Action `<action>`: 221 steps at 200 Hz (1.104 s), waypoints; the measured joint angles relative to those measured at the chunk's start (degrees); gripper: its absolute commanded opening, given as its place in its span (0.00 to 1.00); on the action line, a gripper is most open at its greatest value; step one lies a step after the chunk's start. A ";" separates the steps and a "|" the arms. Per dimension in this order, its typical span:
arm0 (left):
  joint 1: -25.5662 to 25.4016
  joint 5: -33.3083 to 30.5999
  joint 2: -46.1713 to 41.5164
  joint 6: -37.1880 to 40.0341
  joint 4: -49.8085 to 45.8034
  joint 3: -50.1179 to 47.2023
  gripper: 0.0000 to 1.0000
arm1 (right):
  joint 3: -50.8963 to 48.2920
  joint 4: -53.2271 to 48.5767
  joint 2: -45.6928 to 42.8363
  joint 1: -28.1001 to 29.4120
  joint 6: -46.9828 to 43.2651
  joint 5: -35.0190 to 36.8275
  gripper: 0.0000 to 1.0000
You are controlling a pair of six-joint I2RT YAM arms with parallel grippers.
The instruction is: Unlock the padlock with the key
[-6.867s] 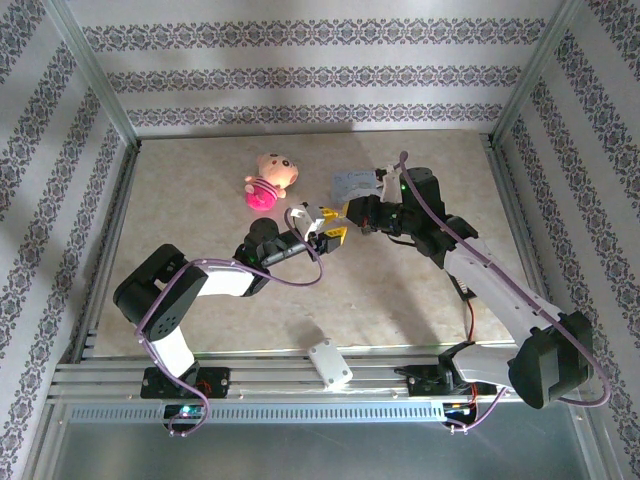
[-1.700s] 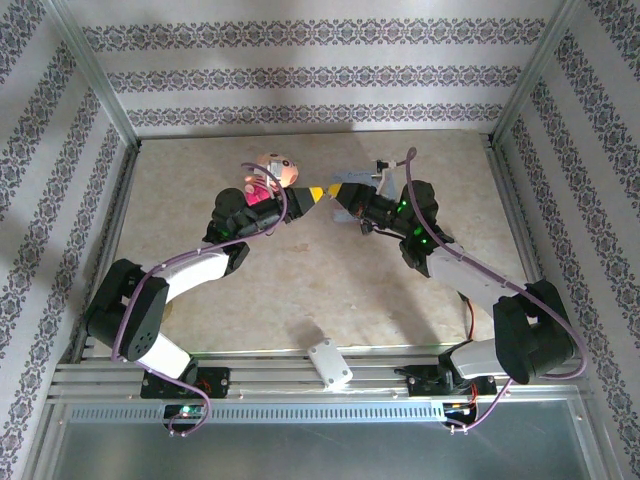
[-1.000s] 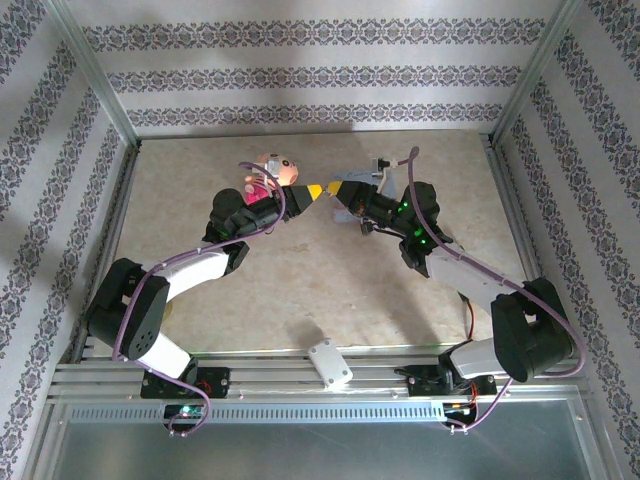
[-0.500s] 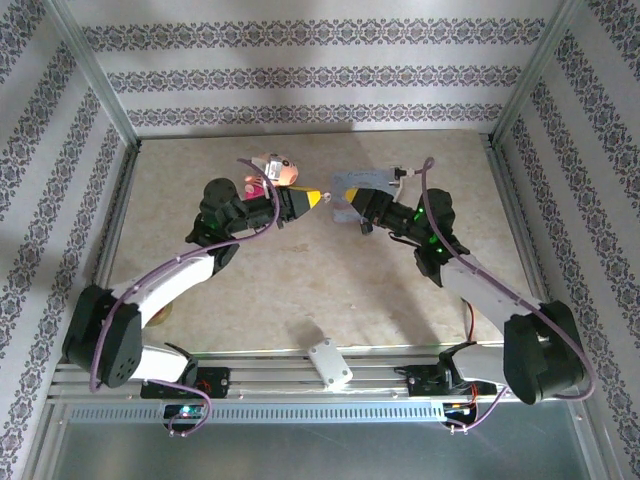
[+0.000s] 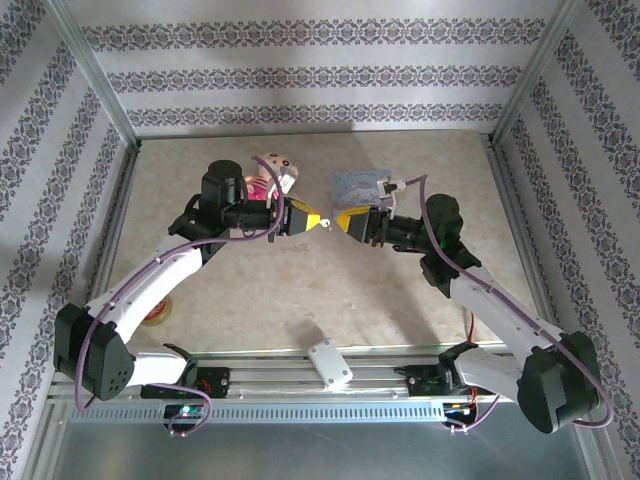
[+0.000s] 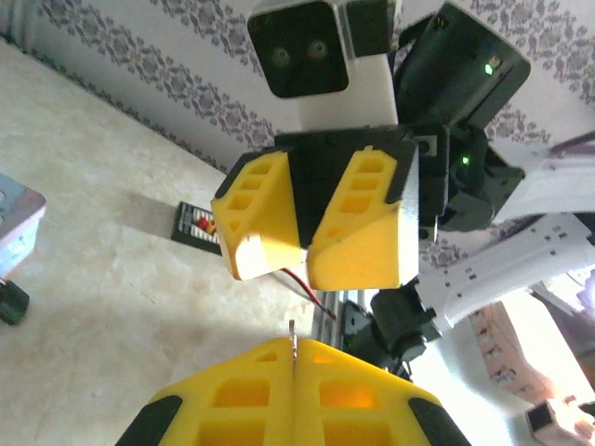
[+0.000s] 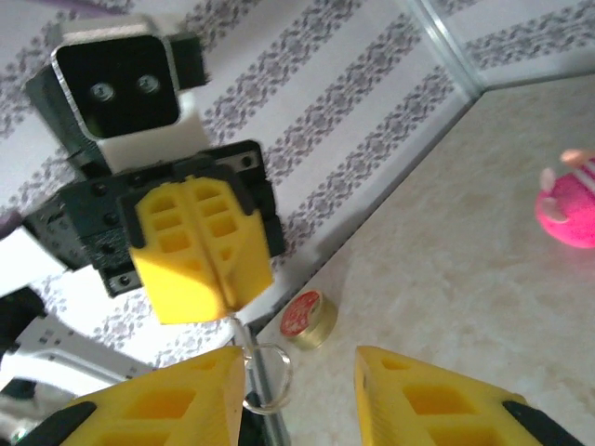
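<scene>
A: status on the unlock?

B: Early. We have the key (image 6: 292, 340) in hand, but not the lock. The left tool (image 5: 316, 221) is pressed together on the key. In the left wrist view only a thin metal sliver pokes out between its pads. In the right wrist view the key ring (image 7: 267, 376) dangles off it.

A: right side?

B: The right tool (image 5: 344, 220) faces the left one tip to tip, above the worktop (image 5: 300, 290). Its jaws are spread with nothing between them. The ring hangs just beside one of its fingers; can't tell if it touches.

A: where's the padlock?

B: There's a small dark thing on the worktop at the corner of the light-blue tin (image 6: 14, 212), at the left edge of the left wrist view. I take that as the padlock (image 6: 7, 303). It's mostly cut off and I can't see the shackle. Neither tool is on it.

A: so what's left?

B: My read is everything past the key pickup. The lock needs holding, then the key goes into the keyway, turns, and the shackle pops. It could be a mid-air regrip or handover of the key right now, but that's a guess.
</scene>
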 measured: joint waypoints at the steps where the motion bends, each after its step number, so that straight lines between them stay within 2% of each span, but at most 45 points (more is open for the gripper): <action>1: 0.00 0.07 0.00 0.07 -0.09 0.04 0.00 | 0.04 -0.02 0.00 0.04 -0.09 -0.09 0.36; 84: 0.00 3.34 0.55 2.93 -3.69 1.53 0.00 | 4.52 -0.72 4.55 3.37 -3.10 -6.12 0.35; 221: 0.00 3.28 0.52 2.89 -3.67 1.53 0.00 | 4.79 -2.34 5.27 3.67 -4.17 -7.63 0.25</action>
